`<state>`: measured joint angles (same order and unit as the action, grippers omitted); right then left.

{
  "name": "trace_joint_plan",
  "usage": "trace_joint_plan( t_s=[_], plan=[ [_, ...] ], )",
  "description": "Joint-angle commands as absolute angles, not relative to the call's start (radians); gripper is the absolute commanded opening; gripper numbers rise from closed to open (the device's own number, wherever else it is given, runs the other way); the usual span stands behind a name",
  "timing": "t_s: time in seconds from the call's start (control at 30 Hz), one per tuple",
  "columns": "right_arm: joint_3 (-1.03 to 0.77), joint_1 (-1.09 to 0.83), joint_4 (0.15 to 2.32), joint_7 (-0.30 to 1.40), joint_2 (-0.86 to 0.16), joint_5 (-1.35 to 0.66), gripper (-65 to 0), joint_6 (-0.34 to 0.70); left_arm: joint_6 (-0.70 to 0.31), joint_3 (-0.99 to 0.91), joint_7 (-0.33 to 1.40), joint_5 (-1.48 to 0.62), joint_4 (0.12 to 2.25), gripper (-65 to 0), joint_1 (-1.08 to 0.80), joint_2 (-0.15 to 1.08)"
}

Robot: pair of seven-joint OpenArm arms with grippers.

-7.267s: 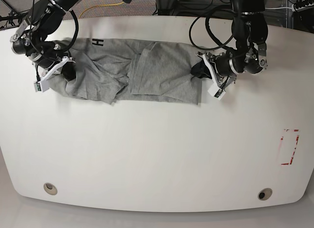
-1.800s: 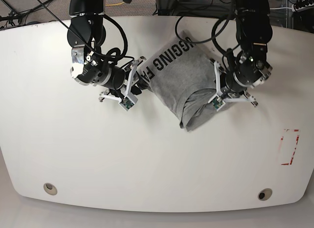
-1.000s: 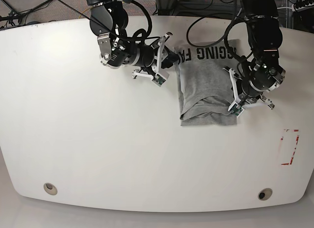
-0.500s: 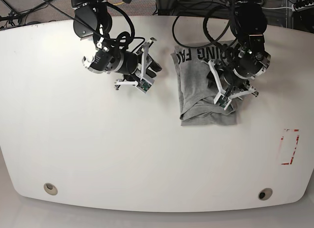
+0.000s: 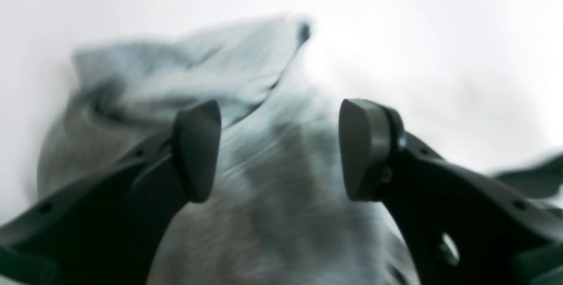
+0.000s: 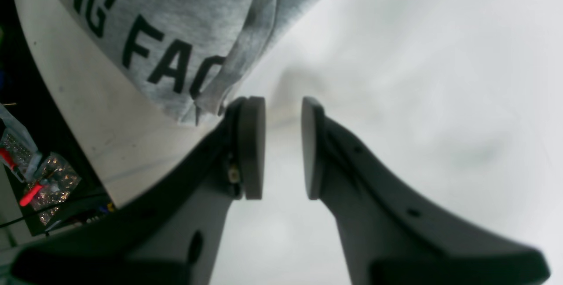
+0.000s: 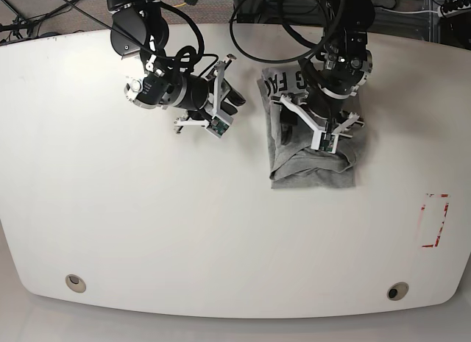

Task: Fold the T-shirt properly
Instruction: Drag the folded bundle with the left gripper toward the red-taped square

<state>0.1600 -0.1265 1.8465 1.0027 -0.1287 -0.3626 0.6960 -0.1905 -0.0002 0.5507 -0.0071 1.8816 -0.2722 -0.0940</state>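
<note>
The folded grey T-shirt (image 7: 313,162) lies on the white table (image 7: 221,232) at about one o'clock from the table's centre, its black lettering toward twelve. The left gripper (image 7: 318,130) reaches down from twelve o'clock directly over the shirt, fingers (image 5: 195,151) spread wide with blurred cloth below them and nothing held. The right gripper (image 7: 224,92) hovers high over bare table at the shirt's nine o'clock, pointing toward its lettered corner, fingers (image 6: 253,146) narrowly apart and empty.

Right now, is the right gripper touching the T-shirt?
Apart. The right wrist view shows the right gripper empty over bare table, the T-shirt lying beyond its tips.
</note>
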Motion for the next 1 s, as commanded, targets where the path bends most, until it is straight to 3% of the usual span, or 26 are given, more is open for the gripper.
trace_joint_plan(
  t_s=[0.0,0.23,0.57,0.73,0.97],
  plan=[
    [0.159,-0.114,1.867,0.981,-0.13,-0.377,-52.0,0.698,-0.168,0.002,0.496,-0.008,1.84,-26.0,-0.274,-0.094],
    [0.157,-0.108,1.867,0.981,-0.136,-0.377,-52.0,0.698,-0.171,0.001,0.481,-0.008,1.704,-26.0,-0.275,-0.021],
    [0.157,-0.107,1.87,0.98,-0.136,-0.377,-52.0,0.698,-0.189,-0.001,0.486,-0.015,1.541,-25.8,-0.189,0.255],
    [0.099,-0.114,1.874,0.98,-0.13,-0.377,-52.0,0.698,-0.318,-0.09,0.486,-0.015,1.458,-25.8,-0.151,0.371],
    [0.021,-0.114,1.874,0.98,-0.136,-0.377,-52.0,0.698,-0.547,-0.38,0.486,-0.008,1.339,-25.8,-0.111,0.446]
  ],
)
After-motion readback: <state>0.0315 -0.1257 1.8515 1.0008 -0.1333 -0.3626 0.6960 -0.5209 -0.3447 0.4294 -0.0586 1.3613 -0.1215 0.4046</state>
